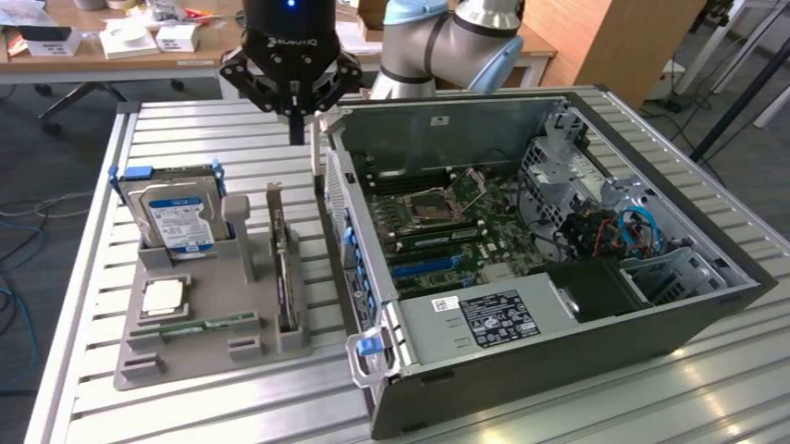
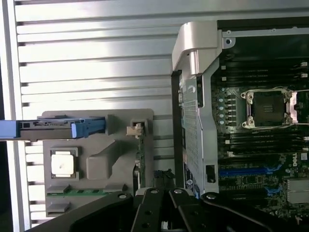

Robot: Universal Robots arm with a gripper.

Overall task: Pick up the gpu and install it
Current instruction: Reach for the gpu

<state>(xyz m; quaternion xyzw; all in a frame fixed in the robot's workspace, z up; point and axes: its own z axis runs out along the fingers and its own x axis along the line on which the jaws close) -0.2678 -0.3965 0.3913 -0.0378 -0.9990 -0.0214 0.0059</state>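
The gpu (image 1: 284, 268) is a thin dark card standing on its edge in a slot of the grey holder (image 1: 203, 356), just beside the open computer case (image 1: 580, 347). In the wrist view the gpu (image 2: 140, 162) is seen edge-on, with its metal bracket end near the holder's far edge. My gripper (image 1: 296, 137) hangs above the table behind the holder, close to the case's rear corner, well above the card. Its fingers are shut together with nothing between them. The gripper (image 2: 163, 186) also appears in the wrist view, beside the card's end.
The holder also carries an upright silver hard drive (image 1: 179, 217) with blue rails, a processor chip (image 1: 165, 298) and a green memory stick (image 1: 198, 326). Inside the case lies the motherboard (image 1: 432, 222) with blue slots. A cluttered desk (image 1: 124, 42) stands behind the table.
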